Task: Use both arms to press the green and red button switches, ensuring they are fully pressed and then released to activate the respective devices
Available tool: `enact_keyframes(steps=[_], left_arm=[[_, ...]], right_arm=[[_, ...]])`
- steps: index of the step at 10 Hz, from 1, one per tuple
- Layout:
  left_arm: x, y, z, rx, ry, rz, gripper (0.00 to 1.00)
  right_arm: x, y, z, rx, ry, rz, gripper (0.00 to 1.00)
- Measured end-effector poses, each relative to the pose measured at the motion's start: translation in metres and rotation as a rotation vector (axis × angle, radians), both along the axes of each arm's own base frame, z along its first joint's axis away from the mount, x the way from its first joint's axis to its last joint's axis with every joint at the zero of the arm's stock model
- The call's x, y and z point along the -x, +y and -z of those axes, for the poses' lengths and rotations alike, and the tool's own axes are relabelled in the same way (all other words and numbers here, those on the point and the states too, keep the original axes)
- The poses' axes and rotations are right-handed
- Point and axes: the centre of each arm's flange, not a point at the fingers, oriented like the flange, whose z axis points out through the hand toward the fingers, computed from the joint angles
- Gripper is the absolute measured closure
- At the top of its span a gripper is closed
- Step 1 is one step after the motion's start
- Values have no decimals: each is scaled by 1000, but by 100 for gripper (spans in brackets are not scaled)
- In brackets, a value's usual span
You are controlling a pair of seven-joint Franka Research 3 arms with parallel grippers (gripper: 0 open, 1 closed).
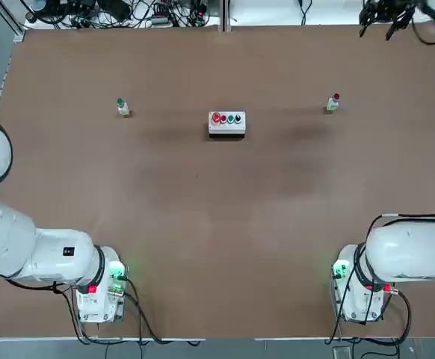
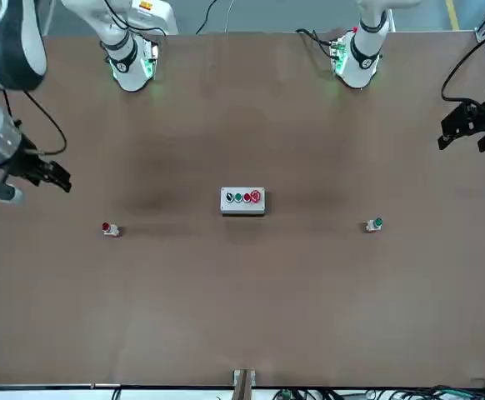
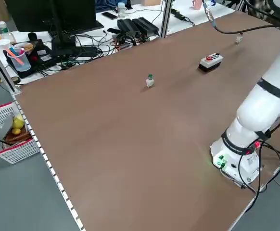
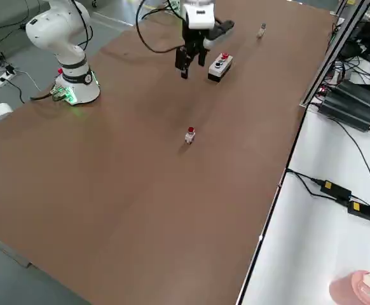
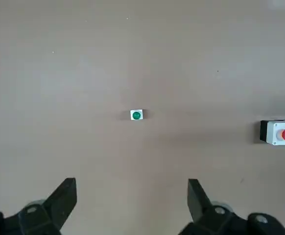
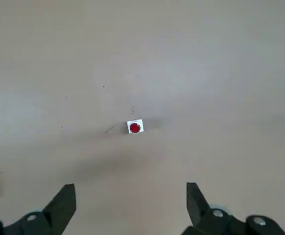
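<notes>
Two switches [image 1: 122, 108] [image 1: 332, 103] show no readable writing.

Top cam straight down, front cam faces robot, side cams raised diagonals, all sharing the desk [image 1: 202, 224] and center button box [image 1: 226, 123]; wrist cams look down from high above it.

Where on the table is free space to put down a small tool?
Most of the brown table is bare: the wide stretch between the two arm bases and the white button box, and the gaps between that box and the green switch and the red switch. Only the near edge, by the arm bases, is crowded.
</notes>
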Motion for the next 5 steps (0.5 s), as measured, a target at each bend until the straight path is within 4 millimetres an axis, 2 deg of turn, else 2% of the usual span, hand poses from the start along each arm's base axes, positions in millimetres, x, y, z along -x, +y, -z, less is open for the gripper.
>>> enact_keyframes(steps=[2,5], left_arm=[[-1,0,1,0,2,1,0],[-3,-1,5,0,7,2,0]], right_arm=[[14,0,-40,2,9,4,0],[23,3,-73,-28,18,17,0]])
